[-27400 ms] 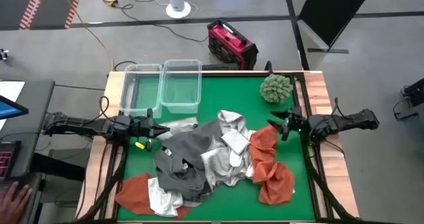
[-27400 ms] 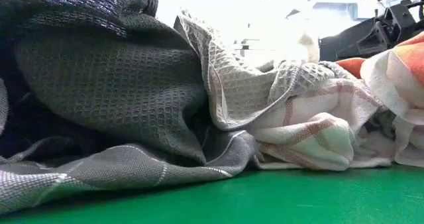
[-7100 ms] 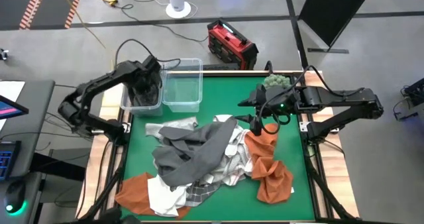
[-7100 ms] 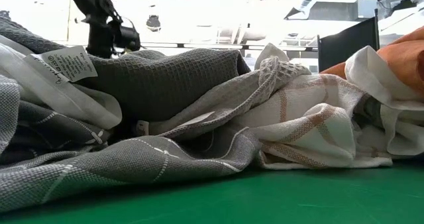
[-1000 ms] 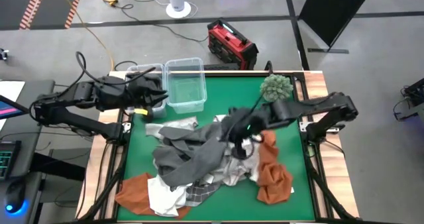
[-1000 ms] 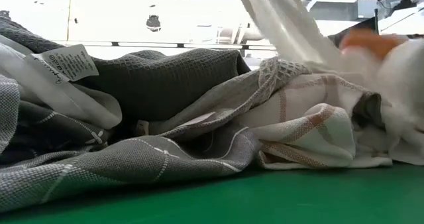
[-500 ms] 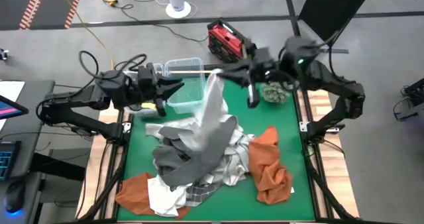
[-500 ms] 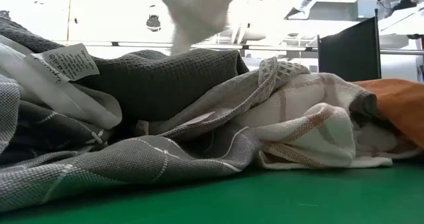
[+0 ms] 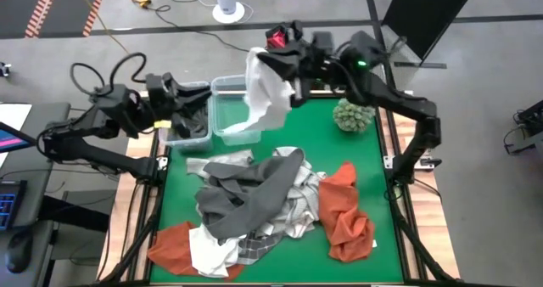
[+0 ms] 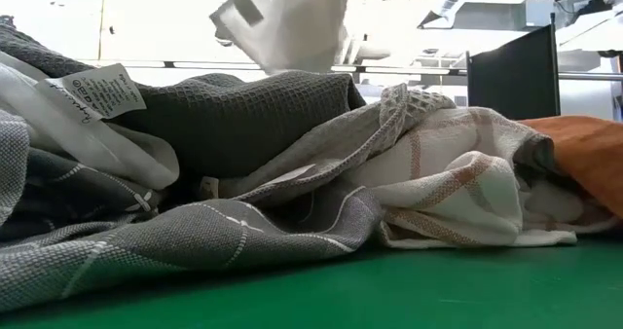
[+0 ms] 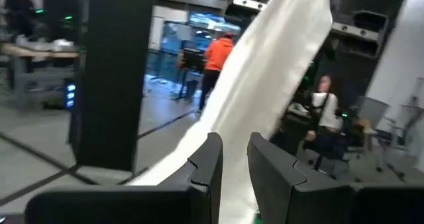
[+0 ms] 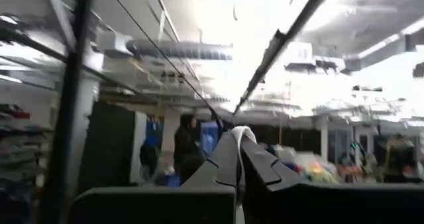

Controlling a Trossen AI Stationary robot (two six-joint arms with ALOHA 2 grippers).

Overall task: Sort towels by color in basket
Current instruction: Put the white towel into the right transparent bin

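A big pile of towels [image 9: 263, 206] is lying on the green table [image 9: 373, 164], and it is filling the middle and the near side. At the near left, a rust-orange towel [image 9: 174, 240] is peeking out from under the pile, with a white towel [image 9: 208, 255] just beside it. At the near right, another rust-orange towel [image 9: 346, 215] is lying crumpled. A dark grey towel [image 9: 246, 194] is draped over the middle of the pile, and a light checked towel [image 9: 297, 206] is sitting between it and the orange one on the right. In the low view, the dark grey cloth [image 10: 253, 105] is filling the left side, and a white cloth with faint reddish stripes [image 10: 458, 188] is bunched up on the right. Farther back on the right, a round green spiky ball [image 9: 354, 115] is resting on the table. At the far left corner, two clear bins [image 9: 233, 130] are standing side by side. The left gripper [image 9: 188, 109] is hanging over the left bin with its fingers [image 11: 207, 163] a little apart and nothing between them. The right gripper [image 9: 263, 59] is high above the right bin, and its fingers [image 12: 228, 159] are pinched tight on a plain white towel [image 9: 263, 96]. That towel is hanging down with its bottom end still in the air above the right bin.
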